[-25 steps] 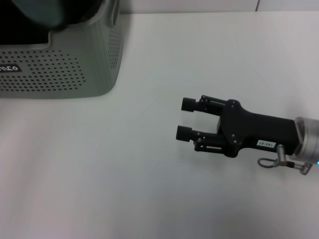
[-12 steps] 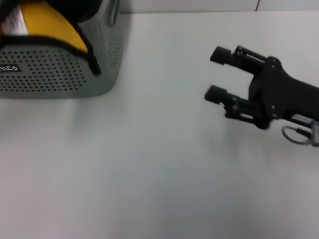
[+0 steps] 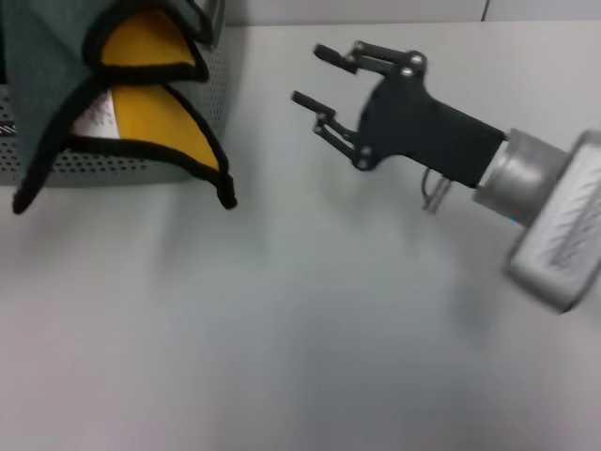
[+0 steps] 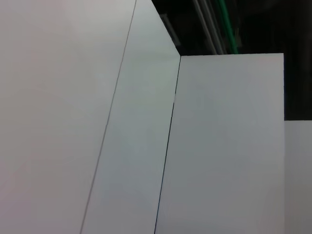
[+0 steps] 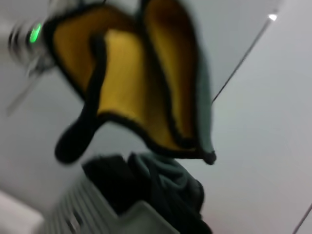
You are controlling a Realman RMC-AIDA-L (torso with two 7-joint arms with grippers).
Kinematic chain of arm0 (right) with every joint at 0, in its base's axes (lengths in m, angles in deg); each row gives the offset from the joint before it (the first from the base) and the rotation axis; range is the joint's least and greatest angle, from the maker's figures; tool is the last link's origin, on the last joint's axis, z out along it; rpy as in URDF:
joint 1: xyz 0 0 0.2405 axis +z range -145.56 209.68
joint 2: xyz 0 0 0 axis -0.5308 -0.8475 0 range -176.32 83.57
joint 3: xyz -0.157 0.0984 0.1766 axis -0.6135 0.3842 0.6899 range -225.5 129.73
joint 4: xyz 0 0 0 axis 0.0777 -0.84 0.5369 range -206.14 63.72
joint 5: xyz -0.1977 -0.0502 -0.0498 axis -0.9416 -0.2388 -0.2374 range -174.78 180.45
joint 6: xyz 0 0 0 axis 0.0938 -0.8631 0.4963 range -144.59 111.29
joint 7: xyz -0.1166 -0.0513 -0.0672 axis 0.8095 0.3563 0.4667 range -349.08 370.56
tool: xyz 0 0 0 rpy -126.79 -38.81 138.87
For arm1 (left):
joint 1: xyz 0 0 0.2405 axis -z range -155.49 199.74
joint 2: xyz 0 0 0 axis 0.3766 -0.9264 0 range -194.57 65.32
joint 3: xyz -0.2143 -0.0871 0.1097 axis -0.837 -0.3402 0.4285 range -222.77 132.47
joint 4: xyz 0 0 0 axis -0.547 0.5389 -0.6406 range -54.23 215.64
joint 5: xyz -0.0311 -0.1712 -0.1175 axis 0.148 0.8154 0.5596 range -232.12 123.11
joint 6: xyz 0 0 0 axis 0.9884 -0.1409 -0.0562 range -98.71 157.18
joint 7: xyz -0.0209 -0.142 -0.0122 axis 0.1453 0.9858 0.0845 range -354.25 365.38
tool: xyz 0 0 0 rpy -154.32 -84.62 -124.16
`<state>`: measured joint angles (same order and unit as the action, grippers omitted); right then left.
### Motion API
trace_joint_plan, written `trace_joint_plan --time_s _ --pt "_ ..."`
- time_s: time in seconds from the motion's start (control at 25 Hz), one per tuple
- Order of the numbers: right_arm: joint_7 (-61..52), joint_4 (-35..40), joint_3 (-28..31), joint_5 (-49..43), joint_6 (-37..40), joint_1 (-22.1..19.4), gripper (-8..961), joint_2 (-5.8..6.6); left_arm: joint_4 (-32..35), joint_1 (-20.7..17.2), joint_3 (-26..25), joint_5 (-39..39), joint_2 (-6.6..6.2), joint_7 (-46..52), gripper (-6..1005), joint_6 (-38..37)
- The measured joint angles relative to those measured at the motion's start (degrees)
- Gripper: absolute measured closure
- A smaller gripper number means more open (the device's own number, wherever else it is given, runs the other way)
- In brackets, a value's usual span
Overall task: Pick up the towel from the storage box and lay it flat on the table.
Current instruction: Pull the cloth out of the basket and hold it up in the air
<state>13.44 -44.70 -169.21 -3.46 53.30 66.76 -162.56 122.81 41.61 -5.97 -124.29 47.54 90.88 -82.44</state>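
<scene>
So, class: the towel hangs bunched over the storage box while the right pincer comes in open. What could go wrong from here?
1. The towel hangs folded, yellow and green layers doubled; the right pincer, open and apart from it, may pinch two layers, so it would not spread flat.
2. A low corner dangles beside the storage box; it could snag the wall or drag across the table and crumple.
3. The left pincer is out of view, so its hold cannot be checked.

wall: pale panels [image 4: 63, 122], thin dark seams | overhead: dark gap, green pipe [image 4: 229, 27]
</scene>
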Motion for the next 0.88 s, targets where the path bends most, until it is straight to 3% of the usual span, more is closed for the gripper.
trace_joint_plan --time_s 0.2,0.88 --pt "16.4 13.3 -1.2 0.1 -11.4 -3.8 563 -0.02 0.0 -0.2 0.1 -1.1 0.00 0.1 944 0.0" --pt "19.7 16.3 -3.7 0.1 -12.4 -1.2 578 -0.09 -2.8 1.2 -0.1 -3.4 -0.24 -0.3 945 0.1"
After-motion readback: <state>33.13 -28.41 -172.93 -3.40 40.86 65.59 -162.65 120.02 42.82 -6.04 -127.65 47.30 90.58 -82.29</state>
